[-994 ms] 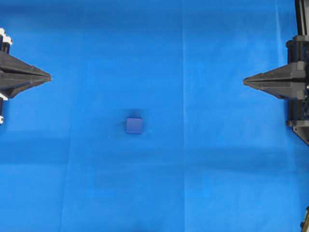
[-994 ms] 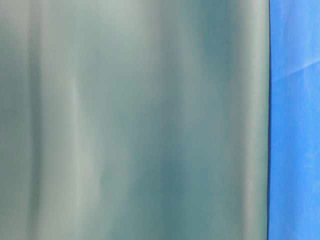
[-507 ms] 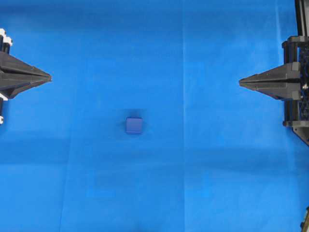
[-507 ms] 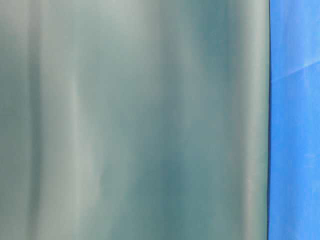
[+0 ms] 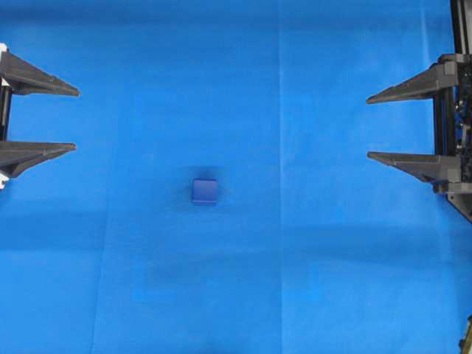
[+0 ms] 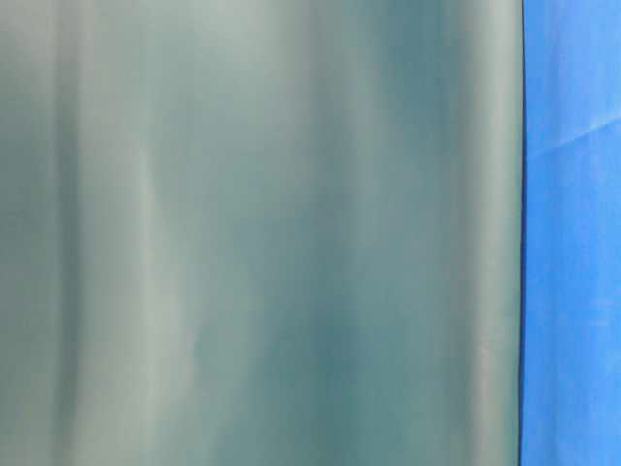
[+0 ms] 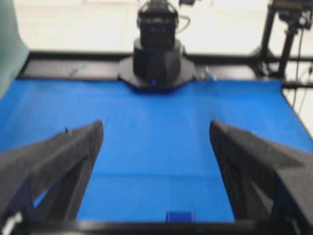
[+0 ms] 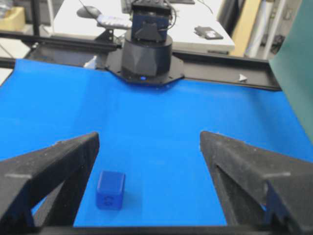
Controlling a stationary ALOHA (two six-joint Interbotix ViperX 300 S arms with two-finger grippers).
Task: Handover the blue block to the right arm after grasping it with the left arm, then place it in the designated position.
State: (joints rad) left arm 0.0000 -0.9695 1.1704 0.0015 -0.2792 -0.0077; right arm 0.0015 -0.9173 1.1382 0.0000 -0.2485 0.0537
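Note:
The blue block (image 5: 205, 191) rests on the bright blue cloth, a little left of the middle of the overhead view. It also shows low in the left wrist view as the blue block (image 7: 180, 216) and in the right wrist view as the blue block (image 8: 110, 190), with a faint mark on its near face. My left gripper (image 5: 76, 119) stands open at the left edge, well apart from the block, nothing between its fingers (image 7: 73, 147). My right gripper (image 5: 368, 127) stands open at the right edge, also empty, fingers (image 8: 230, 152) spread wide.
Blue cloth (image 5: 295, 280) covers the whole table. Each wrist view looks across to the other arm's black base (image 7: 156, 58) (image 8: 145, 56) at the far edge. A blurred green-grey sheet (image 6: 262, 233) fills most of the table-level view, with a strip of cloth beside it.
Both grippers have gone from shut to wide open, staying at their edges. The block has not moved.

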